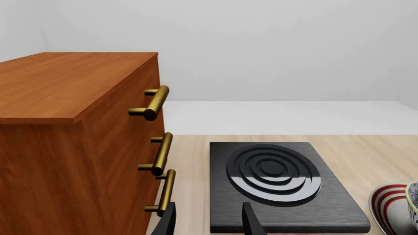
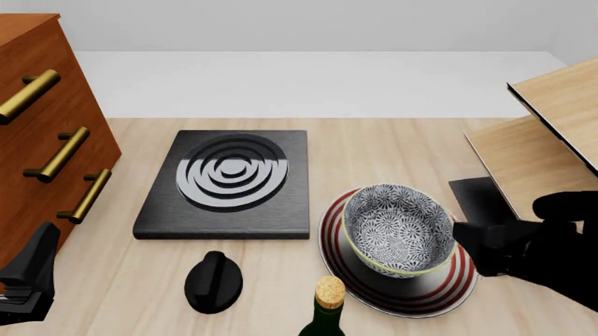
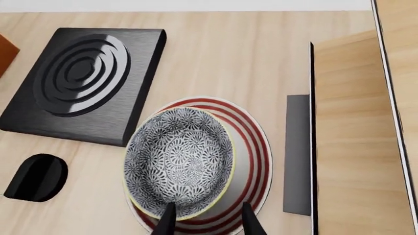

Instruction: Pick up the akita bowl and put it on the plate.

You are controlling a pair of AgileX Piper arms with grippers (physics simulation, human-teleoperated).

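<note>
The akita bowl (image 2: pixel 397 227), with its black-and-white flower pattern and pale rim, rests on the plate (image 2: pixel 374 297), a white plate with red rings at the table's front right. My right gripper (image 2: pixel 467 241) is at the bowl's right rim. In the right wrist view its fingers (image 3: pixel 168 220) are spread wide, one over the bowl's (image 3: pixel 179 159) near rim and one over the plate (image 3: pixel 255 147); the right gripper (image 3: pixel 209 221) is open. My left gripper (image 2: pixel 28 273) hangs open at the front left, far from the bowl, and it holds nothing (image 1: pixel 207 223).
A wooden drawer cabinet (image 2: pixel 38 126) with brass handles stands at the left. A black square slab (image 2: pixel 229 182) with grey rings lies mid-table, and a black knob (image 2: pixel 213 280) lies in front of it. A corked bottle (image 2: pixel 327 308) stands by the plate. A wooden shelf unit (image 2: pixel 542 140) is at the right.
</note>
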